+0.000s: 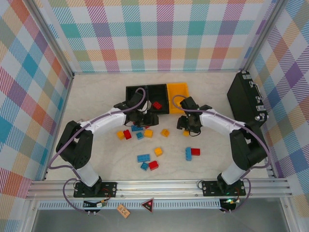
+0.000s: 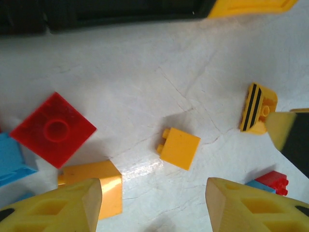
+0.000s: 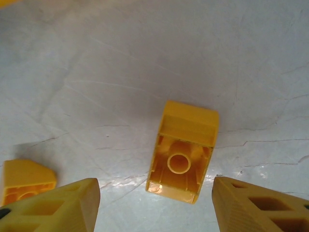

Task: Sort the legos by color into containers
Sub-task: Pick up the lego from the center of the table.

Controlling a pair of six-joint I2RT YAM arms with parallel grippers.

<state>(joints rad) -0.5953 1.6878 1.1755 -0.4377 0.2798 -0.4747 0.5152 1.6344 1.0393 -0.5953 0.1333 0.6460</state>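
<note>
Left jaws spread, empty — right jaws spread astride an upturned yellow lego (image 3: 185, 147), untouched.

left arm (image 1: 104, 120): elbow bent, forearm reaching forward and inward
left gripper (image 2: 153, 198): pointing down, fingers spread apart
right arm (image 1: 219, 121): elbow bent, forearm reaching inward
right gripper (image 3: 155, 193): pointing down, fingers spread apart

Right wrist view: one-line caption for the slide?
Right gripper, jaws open, above a yellow-orange lego showing its hollow underside on the white table; second yellow lego lower left.
</note>
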